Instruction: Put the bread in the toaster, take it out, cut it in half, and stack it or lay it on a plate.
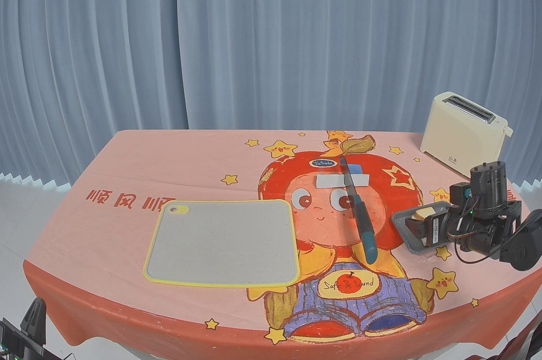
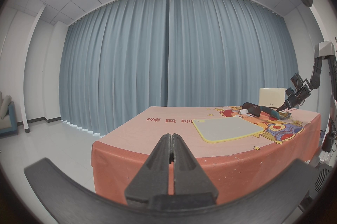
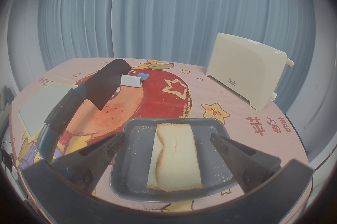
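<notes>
Right wrist view: right end effector [image 3: 166,137] spread wide, fingers on either side of the bread [image 3: 175,161], low over it, contact impossible to tell. Bread lying flat in a grey plate [image 3: 135,165] near the right front edge of the surface [image 1: 169,163]. Cream toaster [image 1: 464,132] behind the plate, at the far right corner. Knife [image 1: 359,214] between plate and cutting board [image 1: 223,242], handle toward the near edge. Left end effector [image 2: 172,154] pressed closed, empty, off the surface's left front corner.
</notes>
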